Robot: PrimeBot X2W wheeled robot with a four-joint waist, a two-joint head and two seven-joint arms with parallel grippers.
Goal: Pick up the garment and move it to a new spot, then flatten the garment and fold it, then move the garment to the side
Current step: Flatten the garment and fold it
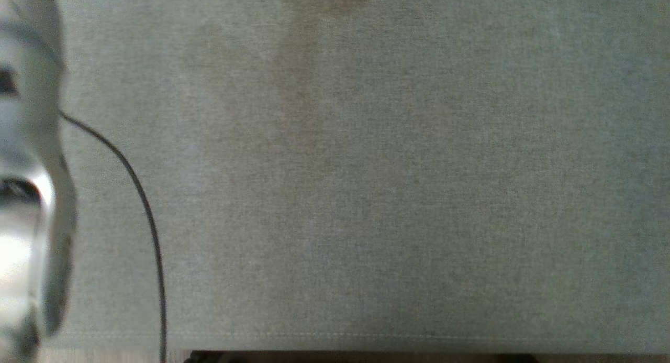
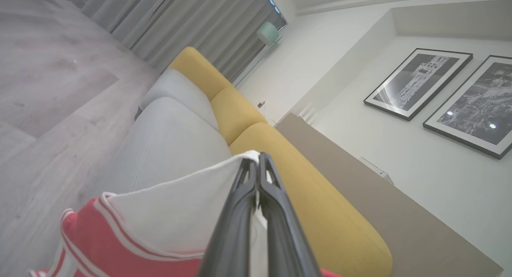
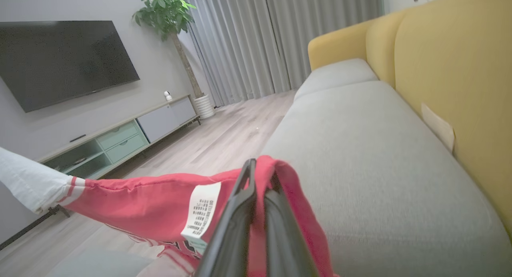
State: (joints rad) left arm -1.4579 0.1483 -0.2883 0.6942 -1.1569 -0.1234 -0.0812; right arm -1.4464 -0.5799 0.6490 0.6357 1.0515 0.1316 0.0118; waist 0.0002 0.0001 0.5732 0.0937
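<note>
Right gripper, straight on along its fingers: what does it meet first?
Besides the red garment it is shut on, the right gripper points at the grey seat cushion, near its front edge. Probably that first; depth is unclear, so it might skim past it.

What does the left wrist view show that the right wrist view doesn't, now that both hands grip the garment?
Left wrist: the left hand shut on the white part of the garment, plus two framed pictures. Right wrist: the right hand shut on its red fabric beside a care label, plus a TV and plant. Both: the garment, grey sofa seat, yellow backrest, curtains.
</note>
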